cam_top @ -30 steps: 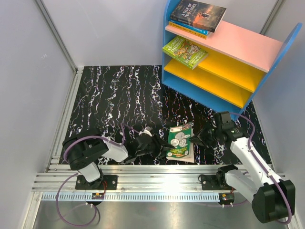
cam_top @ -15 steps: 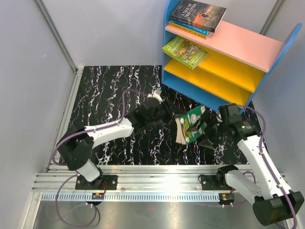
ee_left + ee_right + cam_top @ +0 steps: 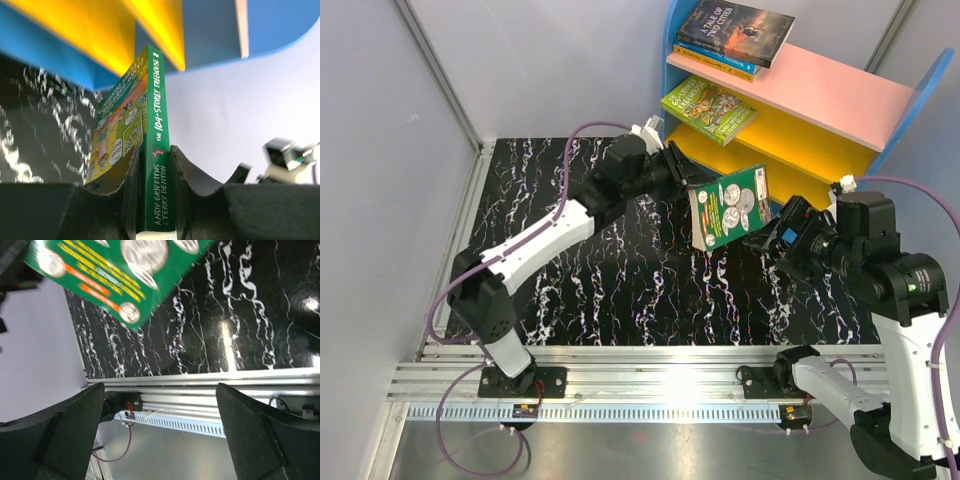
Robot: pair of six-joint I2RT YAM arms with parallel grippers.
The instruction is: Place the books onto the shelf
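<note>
My left gripper [image 3: 690,182] is shut on the spine of the green book with silver coins [image 3: 730,208] and holds it in the air in front of the shelf's [image 3: 820,92] lower yellow boards. In the left wrist view the spine [image 3: 158,150] stands upright between the jaws of the left gripper [image 3: 155,155], with the shelf's yellow board [image 3: 100,30] above. My right gripper [image 3: 772,236] hangs open just right of the book, apart from it. The right wrist view shows the book [image 3: 115,270] at the top, beyond the right gripper [image 3: 160,387]. The dark book [image 3: 735,30] lies on a blue one [image 3: 715,60] on the pink board. A lime-green book [image 3: 708,108] lies on the upper yellow board.
A black marbled mat [image 3: 570,230] covers the table. Grey walls [image 3: 390,150] close in the left and back sides. An aluminium rail [image 3: 650,385] runs along the near edge, with both arm bases on it. The shelf's blue side panel [image 3: 910,120] stands at the right.
The left arm has lifted the green book off the mat and carried it up and back toward the shelf. The right gripper has opened, let go of the book and risen.
</note>
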